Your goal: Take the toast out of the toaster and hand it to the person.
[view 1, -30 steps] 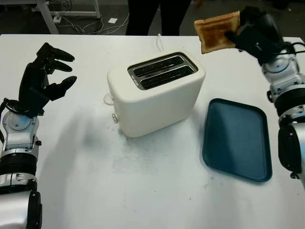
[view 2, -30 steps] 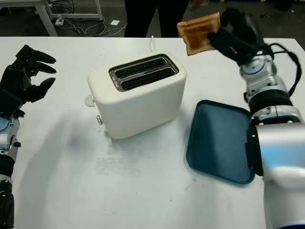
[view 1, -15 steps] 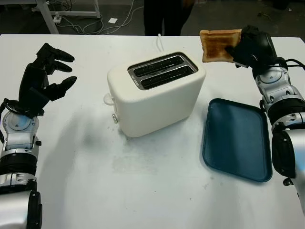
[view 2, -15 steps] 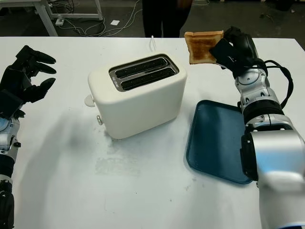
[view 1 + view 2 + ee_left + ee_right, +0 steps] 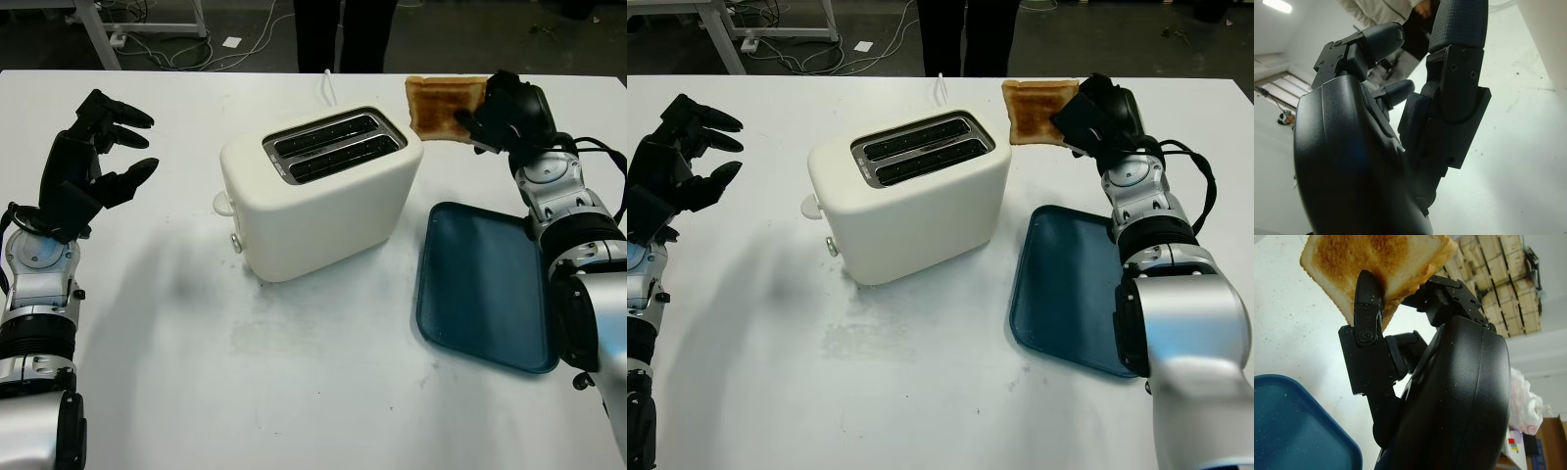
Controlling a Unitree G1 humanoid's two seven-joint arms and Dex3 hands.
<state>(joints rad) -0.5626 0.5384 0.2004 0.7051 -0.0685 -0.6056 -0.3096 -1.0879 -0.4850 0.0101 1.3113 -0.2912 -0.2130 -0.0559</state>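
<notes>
Toast (image 5: pixel 441 106) sits pinched by one corner in the right hand (image 5: pixel 509 110) at two o'clock from the toaster (image 5: pixel 318 191); that thin grip could probably slip; left hand (image 5: pixel 88 162) open.

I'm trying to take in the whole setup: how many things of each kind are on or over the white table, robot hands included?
Toaster, white, both slots empty: 1
Toast, held up in the right robot hand: 1
Tray, dark blue: 1
Robot hands, the left robot hand open above the table's left side: 2
Total: 5
</notes>
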